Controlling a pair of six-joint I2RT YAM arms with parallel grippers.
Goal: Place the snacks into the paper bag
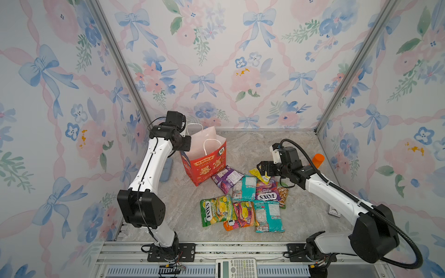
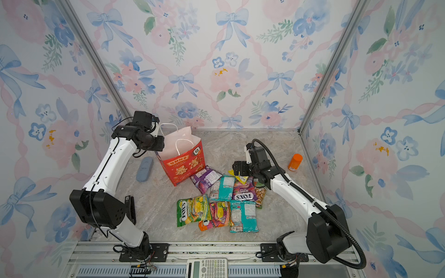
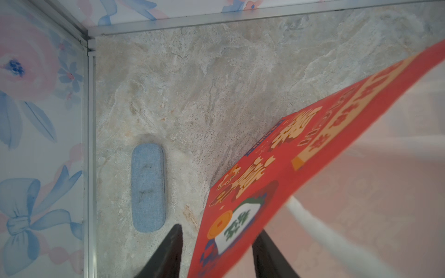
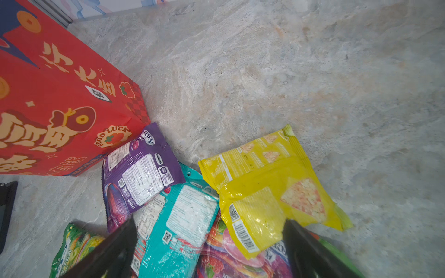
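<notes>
A robot lab booth: floral wallpaper panels (image 1: pixel 216 60), aluminium framing (image 1: pixel 118 56), arms (image 1: pixel 149 166) bolted to rail (image 1: pixel 240 250).

Red paper bag (image 1: pixel 207 166) stands w/ mouth open; colourful snacks (image 1: pixel 245 190) lie flat, heaped just beside.

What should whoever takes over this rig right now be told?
Left gripper: open, jaws astride a wall of the paper bag, one finger inside, one outside.
Right gripper: open and empty, above the snacks, by the yellow packet.
The bag stands upright with its mouth open. The snacks lie heaped on the table beside it, with the purple packet at its foot.
Done: no packet seen in the bag, though its bottom is hidden.
Left: every visible packet.
</notes>
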